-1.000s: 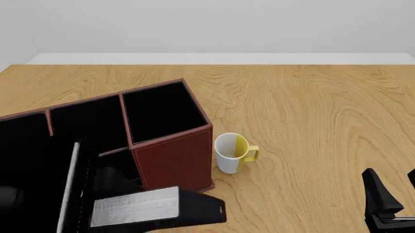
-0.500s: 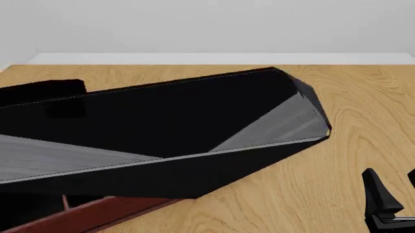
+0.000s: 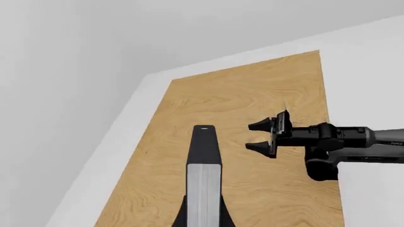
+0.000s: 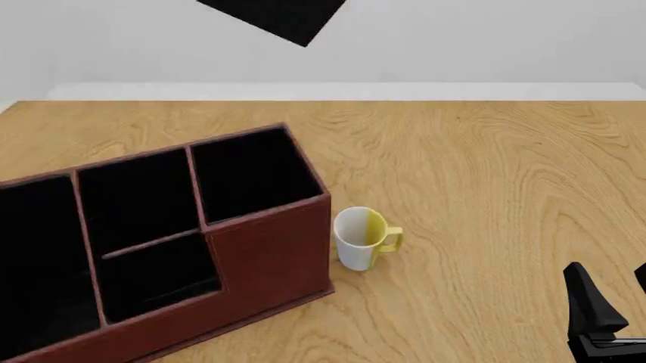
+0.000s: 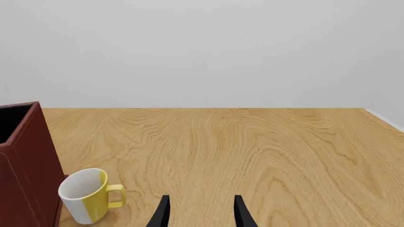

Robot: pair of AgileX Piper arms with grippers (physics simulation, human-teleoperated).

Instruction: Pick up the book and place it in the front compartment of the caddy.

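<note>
2 arms are at a wooden desk [image 4: 485,174]. The left gripper [image 3: 203,218] is raised high above the desk, and its camera looks down on the wood from far up. Its fingers [image 3: 181,218] sit on both sides of the book [image 3: 203,175] and pinch it. The book sticks out past the fingers, with its black cover at the far end and its grey page edges facing the camera. It is up in the air, well apart from the caddy [image 4: 268,257]. In the front view a black shape [image 4: 277,15] pokes in at the top edge, and it is the book.

The caddy stands on the left part of the desk. It is a big red-brown box with black inside. The front compartment [image 4: 131,200] is the narrow slot in the middle, in front of a low partition wall [image 4: 151,243]. A bigger square slot [image 4: 253,174] is at the right end of the caddy.

1 mug [image 4: 361,238] stands on the desk just beside the right end of the caddy. It is white and yellow, and its yellow handle points away from the box. It stands upright.

The right gripper [image 4: 613,291] is low at the near right of the desk, well apart from the mug and the caddy. Its 2 fingers [image 5: 162,213] are spread apart and hold nothing. The left wrist camera sees that gripper too, far below.
</note>
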